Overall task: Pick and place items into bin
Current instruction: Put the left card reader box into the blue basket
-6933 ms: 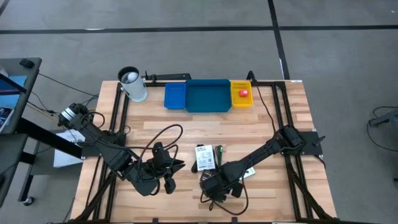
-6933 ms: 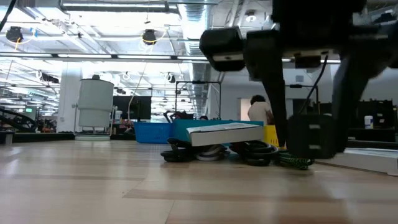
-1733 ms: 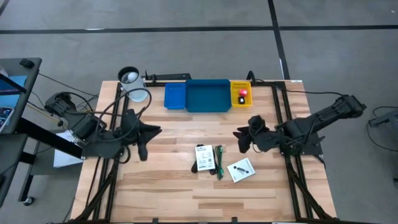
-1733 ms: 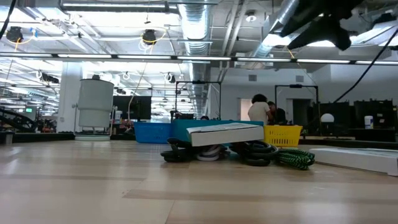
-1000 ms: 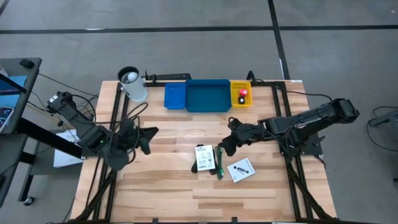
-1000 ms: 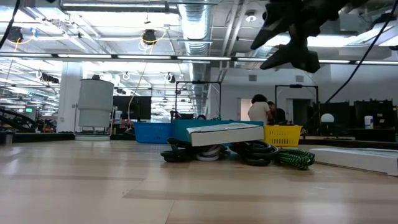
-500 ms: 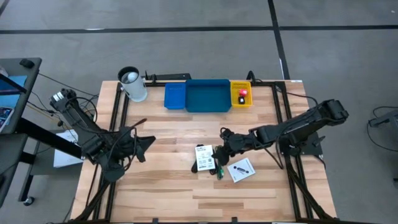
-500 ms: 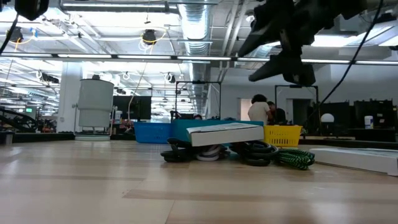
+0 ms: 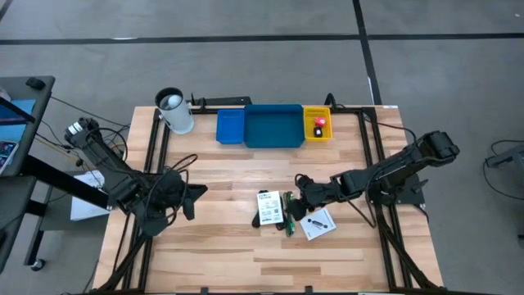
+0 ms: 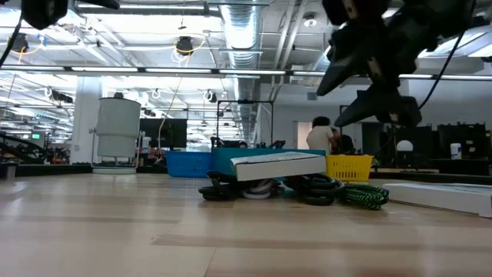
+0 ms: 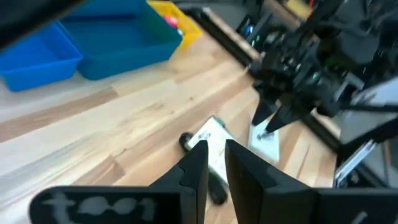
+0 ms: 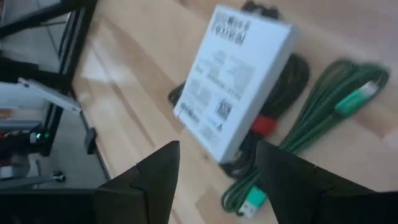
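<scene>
A white printed packet [image 9: 268, 208] lies on coiled black cables, with a green cable [image 9: 288, 216] beside it; the right wrist view shows the packet [image 12: 236, 109], a black cable with a red band [image 12: 268, 124] and the green cable [image 12: 320, 106]. A second packet [image 9: 318, 223] lies flat on the table. The yellow tray [image 9: 328, 133] holds a red block [image 9: 320, 123] and a black piece [image 9: 318, 131]. My right gripper [image 9: 297, 202] hovers open just right of the pile, clear above it in the low view [image 10: 377, 73]. My left gripper [image 9: 195, 197] waits shut at the table's left.
The wide blue tray [image 9: 274, 142] and the small blue tray [image 9: 219, 128] stand in a row with the yellow one at the far edge. A white-and-black cup [image 9: 174, 111] stands at the far left. Bare wood lies between the trays and the pile.
My right gripper has risen a little over the pile of packet and cables, staying open. My left gripper has drifted away from the table's near edge. The packets and cables have not moved.
</scene>
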`<act>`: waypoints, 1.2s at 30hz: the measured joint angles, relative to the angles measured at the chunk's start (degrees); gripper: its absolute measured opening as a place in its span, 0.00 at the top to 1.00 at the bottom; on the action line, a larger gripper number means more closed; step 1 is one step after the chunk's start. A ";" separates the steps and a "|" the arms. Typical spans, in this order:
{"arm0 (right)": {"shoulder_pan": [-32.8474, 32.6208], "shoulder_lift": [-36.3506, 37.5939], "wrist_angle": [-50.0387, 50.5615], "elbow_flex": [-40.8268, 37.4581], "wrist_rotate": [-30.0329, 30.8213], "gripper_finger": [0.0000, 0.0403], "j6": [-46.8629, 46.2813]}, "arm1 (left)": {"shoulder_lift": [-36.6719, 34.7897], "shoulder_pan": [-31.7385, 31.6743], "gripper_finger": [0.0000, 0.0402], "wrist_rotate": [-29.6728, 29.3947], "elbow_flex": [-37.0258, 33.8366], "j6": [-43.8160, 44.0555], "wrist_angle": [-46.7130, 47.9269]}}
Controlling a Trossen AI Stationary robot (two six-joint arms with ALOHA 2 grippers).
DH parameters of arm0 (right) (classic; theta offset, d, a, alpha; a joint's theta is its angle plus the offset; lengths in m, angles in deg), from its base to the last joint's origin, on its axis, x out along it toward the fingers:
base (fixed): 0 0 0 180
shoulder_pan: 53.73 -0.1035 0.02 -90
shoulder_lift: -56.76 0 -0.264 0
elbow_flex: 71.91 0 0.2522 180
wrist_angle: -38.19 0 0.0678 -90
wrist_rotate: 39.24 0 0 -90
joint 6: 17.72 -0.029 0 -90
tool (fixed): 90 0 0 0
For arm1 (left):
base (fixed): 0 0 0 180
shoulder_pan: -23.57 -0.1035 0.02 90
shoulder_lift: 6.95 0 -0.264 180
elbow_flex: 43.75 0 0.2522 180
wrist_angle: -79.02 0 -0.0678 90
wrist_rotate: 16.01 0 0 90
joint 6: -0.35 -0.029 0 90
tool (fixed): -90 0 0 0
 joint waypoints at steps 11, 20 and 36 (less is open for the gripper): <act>-0.42 0.00 -5.16 -2.19 -0.04 0.49 0.01 | 3.44 -8.82 0.89 14.90 0.00 -20.54 -13.16; -0.47 0.00 -5.16 -2.19 0.05 0.50 1.03 | 9.80 -15.42 0.89 23.49 0.02 -27.84 -19.71; -0.55 0.00 -5.18 -2.19 2.12 0.51 2.82 | 15.58 -20.17 0.89 33.19 0.04 -34.60 -30.19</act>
